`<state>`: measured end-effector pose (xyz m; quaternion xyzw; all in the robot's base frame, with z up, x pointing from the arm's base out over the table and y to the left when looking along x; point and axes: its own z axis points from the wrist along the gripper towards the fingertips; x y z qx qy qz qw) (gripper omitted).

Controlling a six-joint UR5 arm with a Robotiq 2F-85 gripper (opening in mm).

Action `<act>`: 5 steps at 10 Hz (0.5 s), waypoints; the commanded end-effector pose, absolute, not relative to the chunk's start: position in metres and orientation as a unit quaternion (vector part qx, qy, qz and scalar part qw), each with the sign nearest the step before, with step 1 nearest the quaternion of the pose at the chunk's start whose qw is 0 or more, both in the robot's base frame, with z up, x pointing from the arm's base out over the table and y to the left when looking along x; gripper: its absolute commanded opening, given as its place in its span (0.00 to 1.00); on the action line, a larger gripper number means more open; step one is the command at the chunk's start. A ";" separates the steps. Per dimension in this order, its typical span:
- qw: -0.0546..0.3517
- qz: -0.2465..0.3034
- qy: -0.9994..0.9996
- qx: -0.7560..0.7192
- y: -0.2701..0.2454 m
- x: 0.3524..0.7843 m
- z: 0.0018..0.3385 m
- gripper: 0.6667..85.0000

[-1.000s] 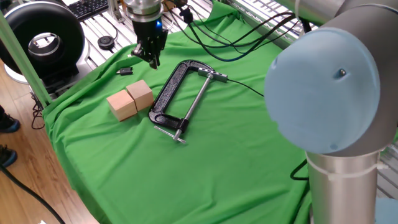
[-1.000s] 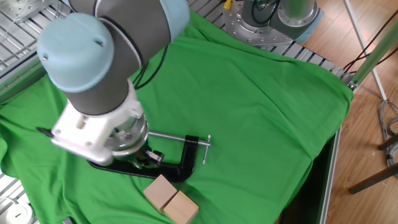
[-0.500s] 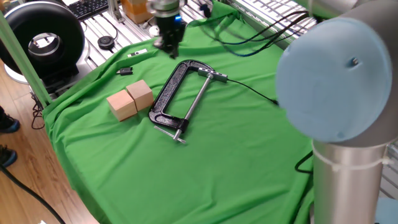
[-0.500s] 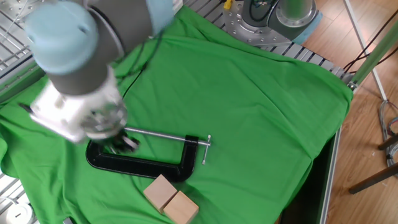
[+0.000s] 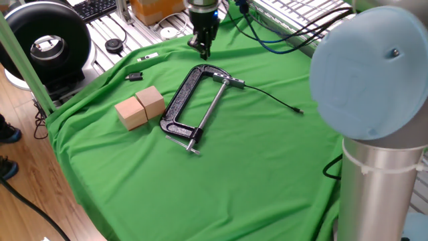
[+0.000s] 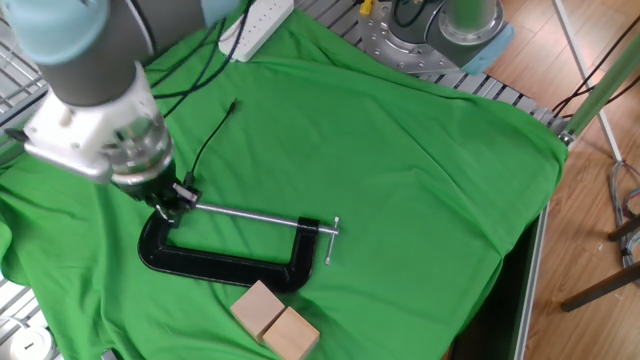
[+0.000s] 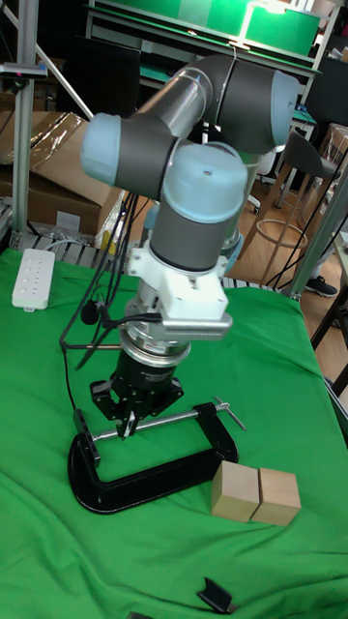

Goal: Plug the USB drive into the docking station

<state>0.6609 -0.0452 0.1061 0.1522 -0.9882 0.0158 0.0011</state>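
Note:
The docking station [image 5: 231, 83] is a slim grey adapter lying at the screw end of the big black C-clamp [image 5: 177, 107]. Its thin black cable runs right to a small plug [image 5: 299, 111]. My gripper [image 5: 202, 52] hangs just behind the clamp's top bend, a short way left of the adapter. Its fingers are drawn together to a narrow point. In the other fixed view the gripper [image 6: 172, 203] sits low over the clamp's left end, partly covering the adapter [image 6: 187, 192]. The USB drive lies on the cloth behind the wooden blocks, not between the fingers.
Two wooden blocks [image 5: 140, 107] stand left of the clamp. A small black piece [image 5: 134, 77] and a white USB drive [image 5: 148, 57] lie behind them. A white power strip [image 6: 255, 25] lies at the cloth's far edge. My arm's big blue-grey joint [image 5: 368, 67] looms at the right.
The gripper has travelled a short way to the right, arriving by the clamp's top bend near the docking station. Nothing on the cloth has moved.

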 end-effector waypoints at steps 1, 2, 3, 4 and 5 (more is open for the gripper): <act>0.006 0.016 -0.994 0.107 -0.059 0.654 0.107 0.01; 0.002 0.021 -0.995 0.095 -0.061 0.656 0.107 0.01; -0.004 0.013 -0.995 0.099 -0.057 0.659 0.107 0.01; -0.009 0.015 -0.993 0.115 -0.065 0.659 0.102 0.01; -0.011 0.013 -0.992 0.124 -0.078 0.655 0.093 0.01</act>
